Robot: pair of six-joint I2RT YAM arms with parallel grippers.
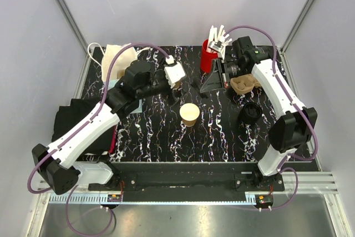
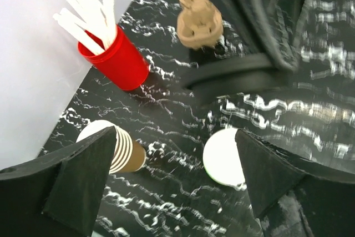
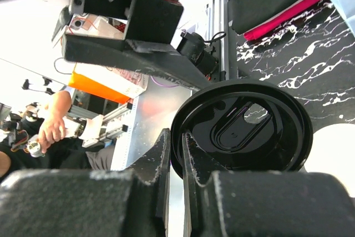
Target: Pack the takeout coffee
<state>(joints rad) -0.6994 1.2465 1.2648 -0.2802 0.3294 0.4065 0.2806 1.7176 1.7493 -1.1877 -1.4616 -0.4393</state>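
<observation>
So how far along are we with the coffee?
Done: the cup stands mid-table, open and lidless. In hand: the right gripper pinches the black lid by its rim; the left gripper hangs open near the cup. Left: press the lid on, then pack the cup, probably into the pulp carrier.

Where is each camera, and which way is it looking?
Top camera: high behind the arms, looking down on the table; left arm and right arm both show.
Left wrist: on the left arm, looking down past its open left gripper at the paper cup and red cup.
Right wrist: on the right arm, facing sideways toward the room; its right gripper pinches the black lid.
Shared: top and left wrist both see paper cup and red cup.
</observation>
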